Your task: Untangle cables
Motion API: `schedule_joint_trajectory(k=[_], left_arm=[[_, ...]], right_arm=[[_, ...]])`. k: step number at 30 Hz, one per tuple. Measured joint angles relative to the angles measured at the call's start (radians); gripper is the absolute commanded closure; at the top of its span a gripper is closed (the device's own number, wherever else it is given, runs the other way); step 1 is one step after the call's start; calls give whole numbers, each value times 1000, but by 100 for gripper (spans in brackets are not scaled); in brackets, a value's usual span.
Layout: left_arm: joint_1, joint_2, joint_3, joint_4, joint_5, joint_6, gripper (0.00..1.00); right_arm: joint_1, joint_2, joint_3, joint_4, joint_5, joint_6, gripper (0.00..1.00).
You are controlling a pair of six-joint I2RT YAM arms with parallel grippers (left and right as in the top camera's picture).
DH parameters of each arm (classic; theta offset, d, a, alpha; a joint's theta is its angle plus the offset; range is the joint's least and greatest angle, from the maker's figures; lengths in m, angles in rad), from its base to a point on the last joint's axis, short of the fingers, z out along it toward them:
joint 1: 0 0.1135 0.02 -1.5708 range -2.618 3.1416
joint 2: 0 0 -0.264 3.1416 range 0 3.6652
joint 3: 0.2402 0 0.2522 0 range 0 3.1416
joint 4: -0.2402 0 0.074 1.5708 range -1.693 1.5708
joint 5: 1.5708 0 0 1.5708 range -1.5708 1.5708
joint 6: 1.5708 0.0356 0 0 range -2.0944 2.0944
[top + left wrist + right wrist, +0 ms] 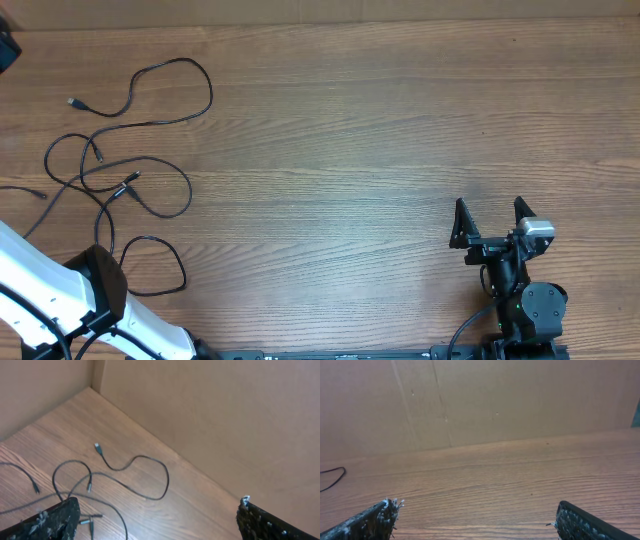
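The cables [130,181] lie as loose black strands with small silvery plug tips on the wooden table [360,140] at the far left, overlapping in a few places. In the left wrist view they [165,478] lie ahead of my left gripper [160,510], which is open and empty, with strands passing by its left finger. Its fingers cannot be made out in the overhead view; only the white left arm [40,270] shows at the bottom left. My right gripper [489,214] is open and empty at the lower right, far from the cables [332,478]; it also shows in the right wrist view [477,510].
Brown cardboard walls [210,415] stand along the table's far and left edges and meet in a corner. A dark object [6,46] sits at the top left corner of the overhead view.
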State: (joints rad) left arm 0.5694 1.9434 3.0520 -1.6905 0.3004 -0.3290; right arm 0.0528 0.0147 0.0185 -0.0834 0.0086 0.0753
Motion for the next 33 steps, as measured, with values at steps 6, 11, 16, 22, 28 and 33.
schedule_joint_trajectory(k=[6,11,16,22,28,33], left_arm=[[-75,-195,-365,34,-138,20,0],[-210,-443,-757,175,-330,23,0],[-340,-687,-1169,507,-414,27,0],[-367,-956,-1741,990,-324,74,0],[-417,-1221,-2262,1416,-206,210,0],[-507,-1434,-2563,1639,-192,317,1]], right_arm=[[0,0,0,0,0,0,0],[0,0,0,-1,0,0,0],[0,0,0,-2,0,0,0],[0,0,0,-1,0,0,0],[0,-2,0,-1,1,2,0],[0,-2,0,-1,3,3,0]])
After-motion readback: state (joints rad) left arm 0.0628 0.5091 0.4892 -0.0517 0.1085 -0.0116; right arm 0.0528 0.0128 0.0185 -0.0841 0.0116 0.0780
